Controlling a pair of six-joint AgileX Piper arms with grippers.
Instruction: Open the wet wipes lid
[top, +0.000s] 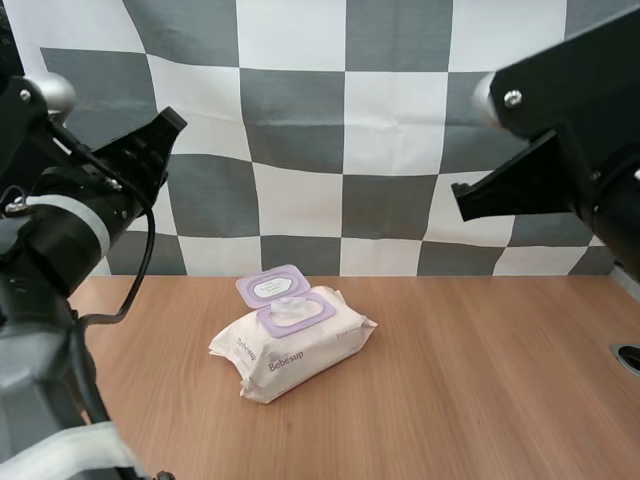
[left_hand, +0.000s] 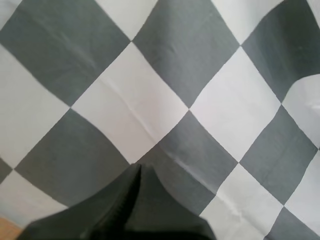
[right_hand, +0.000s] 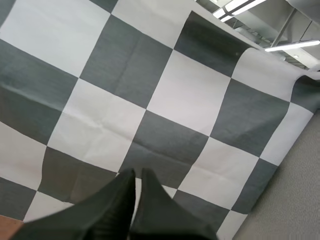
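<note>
The pack of wet wipes (top: 290, 348) lies near the middle of the wooden tabletop (top: 480, 385), turned at a slant, its printed side facing the near edge. Its purple lid (top: 272, 286) is open, flipped back and standing tilted behind the purple frame (top: 300, 316) of the dispensing opening, hinged to the frame's far edge. Nothing touches the pack.

Both arms are raised well above the tabletop and well apart from the pack, 1 at each side. In the high view the left fingers (top: 162, 132) point up and inward above the pack's left side, and the right fingers (top: 476, 200) point inward from the other side. In the left wrist view the 2 left fingers (left_hand: 131, 181) lie pressed together as 1 dark wedge, holding nothing. In the right wrist view the 2 right fingers (right_hand: 126, 181) are together too, with only a thin seam between them, and they grip nothing.
</note>
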